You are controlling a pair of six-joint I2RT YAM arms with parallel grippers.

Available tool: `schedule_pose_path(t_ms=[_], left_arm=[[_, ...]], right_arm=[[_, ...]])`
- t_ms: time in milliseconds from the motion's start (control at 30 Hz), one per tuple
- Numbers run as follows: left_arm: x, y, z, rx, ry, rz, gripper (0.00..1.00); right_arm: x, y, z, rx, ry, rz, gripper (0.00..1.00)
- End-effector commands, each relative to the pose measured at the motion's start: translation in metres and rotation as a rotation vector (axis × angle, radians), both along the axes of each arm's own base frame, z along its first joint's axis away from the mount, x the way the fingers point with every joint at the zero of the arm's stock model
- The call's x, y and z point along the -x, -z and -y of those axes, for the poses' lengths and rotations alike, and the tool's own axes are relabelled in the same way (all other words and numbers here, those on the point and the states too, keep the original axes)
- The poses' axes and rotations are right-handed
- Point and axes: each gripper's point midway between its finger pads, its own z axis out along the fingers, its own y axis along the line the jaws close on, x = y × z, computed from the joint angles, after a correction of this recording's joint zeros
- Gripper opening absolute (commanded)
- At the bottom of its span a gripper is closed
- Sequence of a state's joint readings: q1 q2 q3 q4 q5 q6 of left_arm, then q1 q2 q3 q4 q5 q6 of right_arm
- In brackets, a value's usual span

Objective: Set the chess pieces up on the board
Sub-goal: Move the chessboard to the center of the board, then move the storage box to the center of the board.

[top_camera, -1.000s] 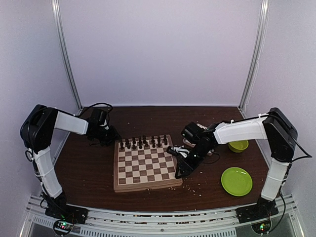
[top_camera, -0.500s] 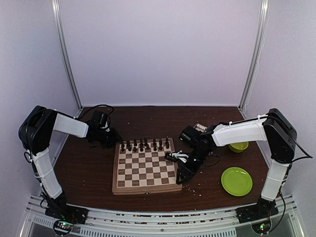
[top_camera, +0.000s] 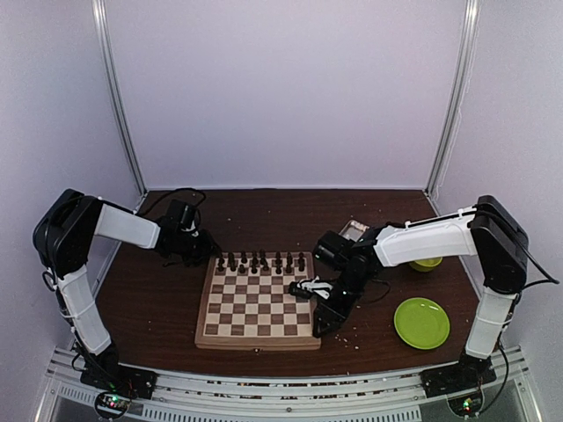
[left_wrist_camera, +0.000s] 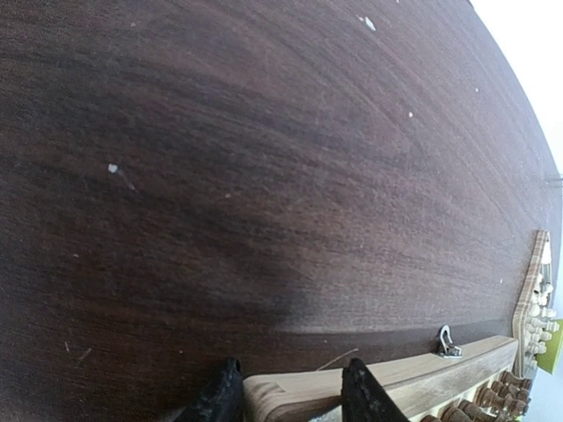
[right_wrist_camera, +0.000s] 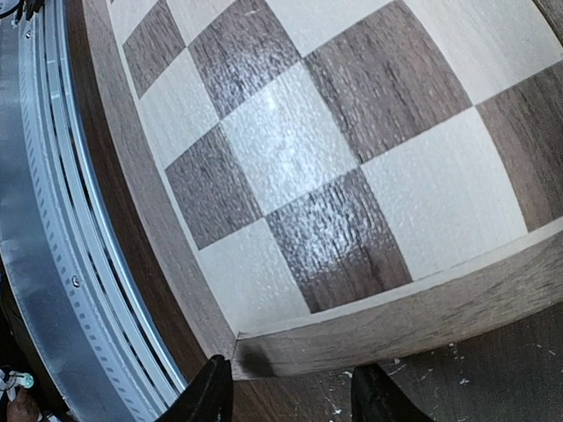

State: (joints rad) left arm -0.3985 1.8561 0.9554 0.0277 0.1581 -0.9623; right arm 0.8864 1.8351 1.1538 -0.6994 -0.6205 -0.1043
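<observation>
Board (top_camera: 257, 308) lies flat in the middle of the dark worktop (top_camera: 149, 303), and I think the job now is to set it straight before more pieces go on. It is square, so no side is the long one. Its edges run about level with the near edge of the worktop.

The left pincer (top_camera: 204, 253) is at the far left corner. Its fingers (left_wrist_camera: 222, 397) stand part way apart with that corner between them, and I cannot tell if they squeeze the wood or only touch it. The right pincer (top_camera: 324, 328) is at the near right corner, fingers apart with that corner between them, tips close by the side wall.

A row of dark pieces (top_camera: 260, 262) stands upright along the far side. The cream chess pieces (left_wrist_camera: 538, 308) are a small bunch away to the right, off the board, and the near rows are bare. Next, I guess, a pincer must go to one tiny cream piece, nip it softly by its thin body and stand it on a near square
</observation>
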Motion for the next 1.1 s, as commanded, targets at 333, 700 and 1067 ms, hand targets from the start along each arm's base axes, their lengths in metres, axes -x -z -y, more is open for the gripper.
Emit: schedule_pose_path(t_ms=[333,700,1067], left_arm=[[0.0,-0.099,-0.048,-0.316,0.041,0.009,0.52],[-0.02,-0.322,-0.024,-0.331,0.274,0.634,0.57],[-0.011,-0.301,-0.024,-0.322,0.352,0.697,0.55]], right_arm=[[-0.037,-0.054,0.042,0.013,-0.019,0.235,0.54],[-0.152,-0.149,0.1,-0.038,0.26,0.537,0.5],[-0.23,-0.111,0.093,0.097,0.273,0.538,0.31]])
